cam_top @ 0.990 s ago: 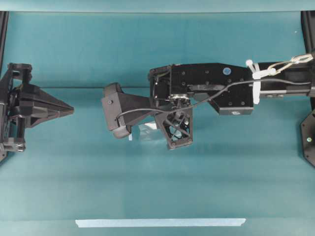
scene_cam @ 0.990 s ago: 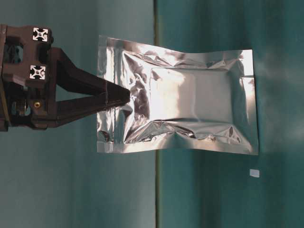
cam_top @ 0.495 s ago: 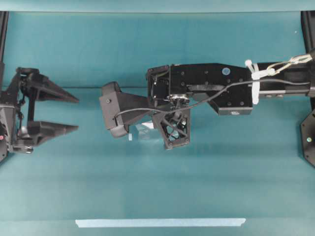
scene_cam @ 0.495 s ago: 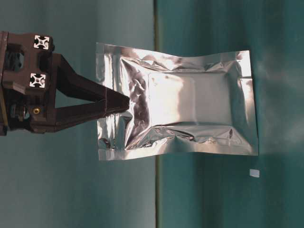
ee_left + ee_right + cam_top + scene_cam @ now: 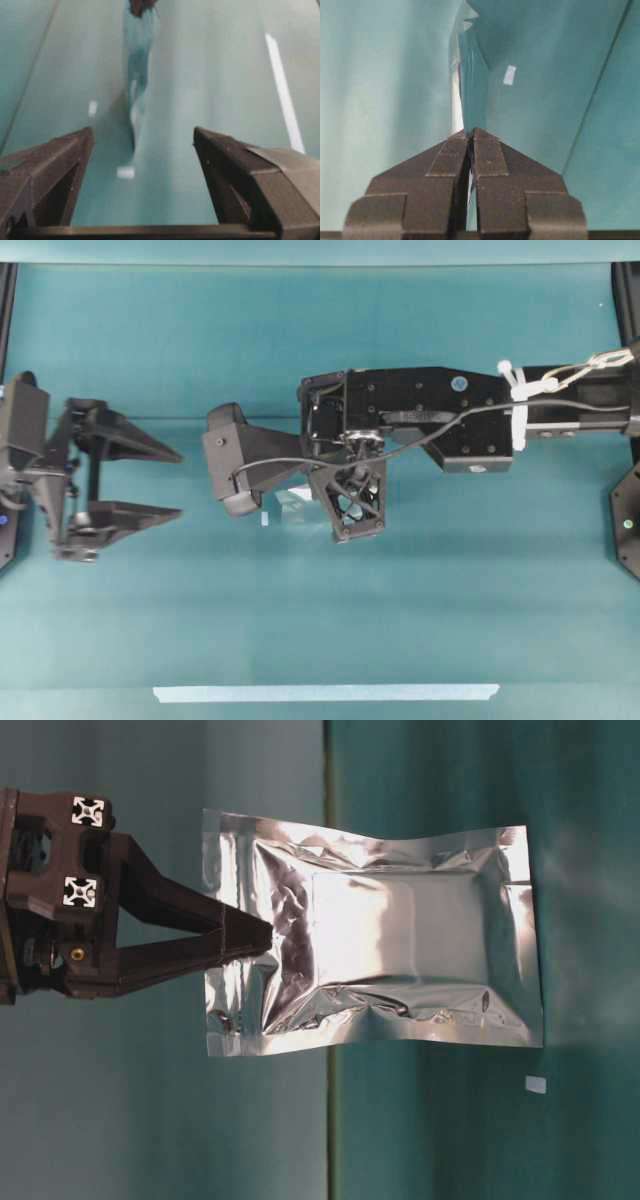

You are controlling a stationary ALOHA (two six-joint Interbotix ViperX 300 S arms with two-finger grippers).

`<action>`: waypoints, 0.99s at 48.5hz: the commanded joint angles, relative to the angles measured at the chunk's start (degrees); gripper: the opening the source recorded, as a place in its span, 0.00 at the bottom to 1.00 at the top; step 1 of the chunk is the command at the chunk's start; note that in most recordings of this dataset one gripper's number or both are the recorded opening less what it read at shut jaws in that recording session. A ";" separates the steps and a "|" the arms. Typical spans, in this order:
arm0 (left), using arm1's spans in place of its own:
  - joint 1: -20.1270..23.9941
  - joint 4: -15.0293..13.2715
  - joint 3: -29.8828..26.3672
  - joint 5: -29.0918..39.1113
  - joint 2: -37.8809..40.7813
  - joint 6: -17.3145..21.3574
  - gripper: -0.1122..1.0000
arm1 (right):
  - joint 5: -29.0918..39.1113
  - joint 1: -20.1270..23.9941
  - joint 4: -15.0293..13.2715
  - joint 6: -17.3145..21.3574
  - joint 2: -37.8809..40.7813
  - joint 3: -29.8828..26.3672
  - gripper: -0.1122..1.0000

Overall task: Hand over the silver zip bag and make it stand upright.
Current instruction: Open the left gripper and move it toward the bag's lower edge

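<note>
At the counter's left: left claw [image 5: 150,482] spread wide, empty, well apart from the bag.
Middle: silver zip bag [image 5: 375,975] pinched at its edge by the closed right claw [image 5: 262,933].
Progress: handover not made; standing upright left.

My work surface is a teal table [image 5: 420,610], its cloth showing faint horizontal fold lines from overhead. Down at six o'clock in that overhead view lies a long pale tape strip [image 5: 325,693], flat and parallel to the near edge. A tiny white scrap [image 5: 536,1085] sits on the cloth, toward four o'clock in the table-level view. Behind the table stands a teal backdrop [image 5: 150,1120].
</note>
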 commanded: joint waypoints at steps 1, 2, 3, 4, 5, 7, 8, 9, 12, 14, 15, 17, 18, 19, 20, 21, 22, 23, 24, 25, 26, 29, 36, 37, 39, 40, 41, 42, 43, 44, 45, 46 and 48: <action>0.09 0.00 -0.88 -5.62 4.57 0.00 0.91 | -0.18 0.09 0.00 0.62 -0.62 -0.18 0.12; 0.09 0.09 -1.23 -6.50 5.71 0.00 0.91 | -0.18 0.09 0.00 0.62 -0.62 -0.18 0.12; 0.00 0.09 -1.58 -7.21 6.94 -0.09 0.91 | -0.18 0.09 0.00 0.62 -0.62 -0.18 0.12; -0.09 0.09 -1.93 -8.00 8.17 -0.09 0.91 | -0.18 0.09 0.00 0.70 -0.62 -0.18 0.12; -0.18 0.09 -2.55 -9.14 10.02 -0.09 0.91 | -0.18 0.09 0.00 0.70 -0.62 -0.18 0.12; -0.35 0.09 -3.60 -10.28 12.57 -0.26 0.91 | -0.18 0.09 0.00 1.05 -0.62 -0.09 0.12; -0.44 0.09 -3.87 -10.55 13.18 -0.44 0.91 | -0.18 0.09 0.00 1.23 -0.62 -0.09 0.12; -0.44 0.09 -4.66 -11.43 15.21 -1.14 0.91 | -0.18 0.09 0.00 1.32 -0.62 -0.09 0.12; -0.44 0.09 -6.15 -13.01 19.25 -2.81 0.91 | -0.35 0.09 -0.09 1.67 -0.62 0.09 0.12; -0.53 0.09 -6.94 -14.24 21.97 -3.87 0.91 | -0.35 0.09 0.00 1.67 -0.62 0.18 0.12; -0.62 0.09 -7.38 -15.03 23.29 -4.31 0.91 | -0.35 0.09 0.00 1.67 -0.62 0.18 0.12; -0.79 0.09 -7.82 -16.96 25.66 -5.01 0.91 | -0.35 0.09 0.00 1.67 -0.62 0.26 0.12; -1.05 0.09 -8.09 -17.93 26.81 -5.36 0.91 | -0.35 0.09 0.00 1.76 -0.62 0.26 0.12; -1.23 0.00 -8.17 -19.07 27.86 -5.62 0.91 | -0.44 0.09 0.00 1.76 -0.62 0.26 0.12; -1.41 0.00 -8.44 -20.21 28.92 -5.89 0.91 | -0.44 0.09 -0.09 1.76 -0.62 0.26 0.12; -1.49 0.09 -8.61 -21.88 30.41 -6.06 0.91 | -0.44 0.00 -0.09 1.85 -0.62 0.35 0.12; -1.58 0.09 -8.70 -22.85 31.29 -6.24 0.91 | -0.44 0.00 0.00 1.85 -0.62 0.26 0.12; -1.67 0.09 -8.96 -23.82 32.34 -6.42 0.91 | -0.44 0.00 0.00 1.93 -0.62 0.35 0.12; -1.67 0.00 -9.23 -24.61 33.13 -6.59 0.91 | -0.44 0.00 -0.09 1.93 -0.62 0.35 0.12; -1.67 0.09 -9.40 -25.31 33.84 -6.86 0.91 | -0.44 0.00 0.00 1.93 -0.62 0.26 0.12; -1.67 0.09 -9.67 -25.93 34.63 -6.94 0.91 | -0.44 0.00 0.00 1.93 -0.62 0.35 0.12; -1.41 0.09 -10.55 -26.89 36.47 -7.12 0.91 | -0.44 0.00 -0.09 1.93 -0.62 0.35 0.12; -0.70 0.09 -13.54 -27.07 40.25 -7.12 0.91 | -0.53 0.09 0.00 1.93 -0.62 0.35 0.12; -0.62 0.09 -14.24 -27.16 41.04 -7.12 0.91 | -0.53 0.00 0.00 1.93 -0.62 0.35 0.12; -0.62 0.09 -15.12 -27.25 42.19 -7.12 0.91 | -0.53 0.00 0.00 1.93 -0.62 0.35 0.12; -0.62 0.09 -15.47 -27.25 42.71 -7.12 0.91 | -0.53 0.00 0.00 2.02 -0.62 0.35 0.12; -0.62 0.09 -15.82 -27.25 43.24 -7.12 0.91 | -0.53 0.00 0.00 2.02 -0.62 0.35 0.12; -0.62 0.09 -16.26 -27.25 43.86 -7.12 0.91 | -0.53 0.00 0.00 2.02 -0.62 0.35 0.12; -0.62 0.00 -16.61 -27.33 44.38 -7.12 0.91 | -0.53 0.00 0.00 2.02 -0.62 0.44 0.12; -0.62 0.09 -16.96 -27.33 45.00 -7.12 0.91 | -0.53 0.09 0.00 2.02 -0.62 0.35 0.12; -0.62 0.09 -17.31 -27.33 45.53 -7.12 0.91 | -0.53 0.09 0.00 2.02 -0.62 0.44 0.12; -0.62 0.09 -17.58 -27.33 46.05 -7.12 0.91 | -0.53 0.09 0.00 2.02 -0.62 0.35 0.12; -0.62 0.00 -18.28 -27.42 47.02 -7.12 0.91 | -0.53 0.09 0.00 2.02 -0.62 0.44 0.12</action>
